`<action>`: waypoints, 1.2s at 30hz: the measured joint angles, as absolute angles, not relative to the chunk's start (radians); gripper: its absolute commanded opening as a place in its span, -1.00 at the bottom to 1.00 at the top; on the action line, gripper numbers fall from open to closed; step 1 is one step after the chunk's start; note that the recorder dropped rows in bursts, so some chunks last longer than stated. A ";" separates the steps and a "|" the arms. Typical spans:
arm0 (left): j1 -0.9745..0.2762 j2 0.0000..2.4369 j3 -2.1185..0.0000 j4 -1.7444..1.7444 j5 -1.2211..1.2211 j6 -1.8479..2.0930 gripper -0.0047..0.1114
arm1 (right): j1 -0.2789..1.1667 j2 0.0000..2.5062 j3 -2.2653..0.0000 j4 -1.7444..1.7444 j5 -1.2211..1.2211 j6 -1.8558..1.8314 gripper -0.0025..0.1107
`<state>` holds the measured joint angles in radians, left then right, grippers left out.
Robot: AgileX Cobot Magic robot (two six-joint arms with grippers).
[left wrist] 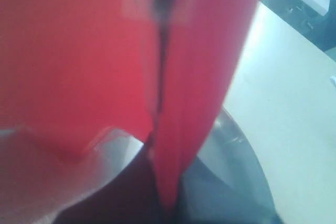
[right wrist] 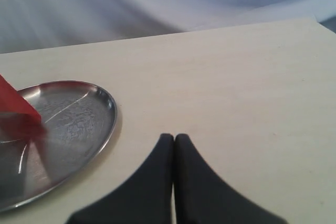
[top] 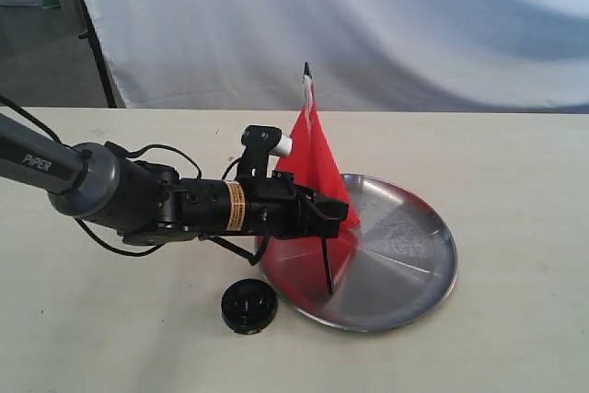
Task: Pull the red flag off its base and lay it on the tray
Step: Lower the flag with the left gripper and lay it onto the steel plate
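Exterior view, red flag (top: 317, 158) held upright by its stick in the closed left fingers (top: 331, 211), stick's lower end over the tray (top: 405, 264), base (top: 248, 306) seen on the worktop (top: 515, 181) just beside the rim, left wrist view, blurred red cloth above the tray, right wrist view, right fingers (right wrist: 157, 182) pressed together, nothing held.

Soft even light, L-wrist red flag (left wrist: 79, 56) blurry

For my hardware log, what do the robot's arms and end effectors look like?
The left arm is a grey tube lettered PiPER in white, ending in a rounded grey joint. Beyond it comes a black wrist with a yellow label, looping black cables and a black left end effector. The right end effector shows two black, curved, tapering fingers.
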<state>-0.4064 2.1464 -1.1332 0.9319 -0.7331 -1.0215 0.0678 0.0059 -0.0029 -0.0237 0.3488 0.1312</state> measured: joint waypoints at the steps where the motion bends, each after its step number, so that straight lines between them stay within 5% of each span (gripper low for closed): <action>1: -0.406 2.152 -1.139 0.930 -0.737 -1.024 -0.92 | 0.068 0.006 -0.003 -0.024 0.349 0.135 -0.96; 21: -0.406 2.176 -1.147 0.912 -0.756 -1.031 -0.91 | 0.068 0.006 -0.003 -0.024 0.351 0.143 -0.96; 30: -0.406 2.190 -1.147 0.940 -0.720 -1.028 -0.11 | 0.068 0.006 -0.003 -0.024 0.351 0.143 -0.96; 36: -0.406 2.189 -1.147 0.938 -0.687 -1.028 -0.08 | 0.068 0.006 -0.003 -0.024 0.351 0.143 -0.96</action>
